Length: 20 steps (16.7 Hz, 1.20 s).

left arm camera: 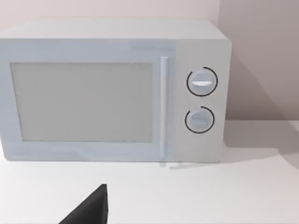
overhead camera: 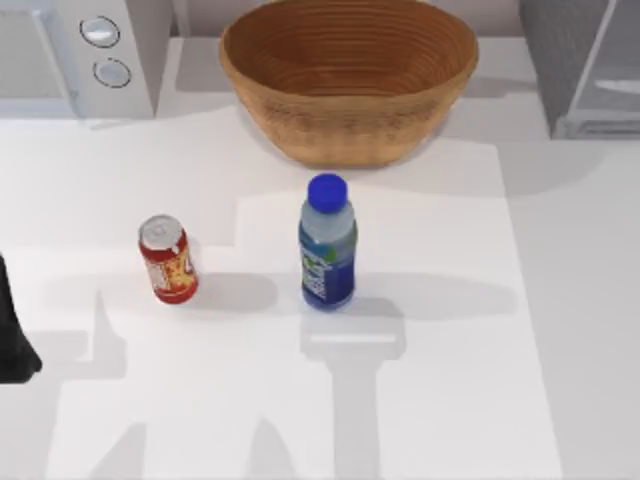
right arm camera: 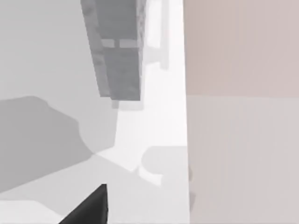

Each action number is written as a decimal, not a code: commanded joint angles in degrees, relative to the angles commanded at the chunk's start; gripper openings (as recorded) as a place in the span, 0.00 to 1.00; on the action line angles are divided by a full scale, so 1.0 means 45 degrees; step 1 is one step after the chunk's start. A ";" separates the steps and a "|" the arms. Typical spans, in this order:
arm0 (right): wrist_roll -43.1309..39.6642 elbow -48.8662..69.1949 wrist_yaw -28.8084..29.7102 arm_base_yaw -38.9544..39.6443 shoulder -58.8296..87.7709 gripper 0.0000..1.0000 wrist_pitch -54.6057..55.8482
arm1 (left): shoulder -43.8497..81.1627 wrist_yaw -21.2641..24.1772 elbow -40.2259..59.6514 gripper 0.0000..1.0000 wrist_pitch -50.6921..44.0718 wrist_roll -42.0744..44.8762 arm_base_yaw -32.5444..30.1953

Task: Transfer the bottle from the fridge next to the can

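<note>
From above, our landmark is the can (overhead camera: pixel 168 261), upright on the table (overhead camera: pixel 560 330). The bottle (overhead camera: pixel 327 257) stands upright to its right, near it but apart, with bare table between them. The basket (overhead camera: pixel 348 76) sits behind the bottle, the microwave (overhead camera: pixel 80 55) behind the can to the left, and the fridge (overhead camera: pixel 585 65) far right of the can at the back corner. The bottle is still outside the fridge, so we judge the transfer has not begun. It seems light, stiff enough for a firm pinch, smooth and perhaps slippery; being tall and narrow it could tip. We would grip it around the labelled body, below the cap. A dark part of our left arm (overhead camera: pixel 15 335) rests at the table edge left of the can.

From the left wrist, we face the microwave (left arm camera: pixel 112 91) with its two knobs; a dark tip of the left gripper (left arm camera: pixel 91 207) holds nothing, and we cannot tell its opening.

From the right wrist, we see the fridge (right arm camera: pixel 117 51) and a dark tip of the right gripper (right arm camera: pixel 91 207), empty, its opening likewise unclear.
</note>
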 joint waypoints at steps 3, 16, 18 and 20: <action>0.0789 0.0013 0.0076 0.0543 0.0022 1.00 0.0741 | 0.0000 0.0000 0.0000 1.00 0.0000 0.0000 0.0000; 1.3935 -0.0254 0.1913 0.8405 0.0203 1.00 1.1385 | 0.0000 0.0000 0.0000 1.00 0.0000 0.0000 0.0000; 1.5706 -0.0305 0.2166 0.9556 0.0236 1.00 1.2932 | 0.0000 0.0000 0.0000 1.00 0.0000 0.0000 0.0000; 1.6943 -0.0341 0.2354 1.0465 0.0251 1.00 1.4115 | 0.0000 0.0000 0.0000 1.00 0.0000 0.0000 0.0000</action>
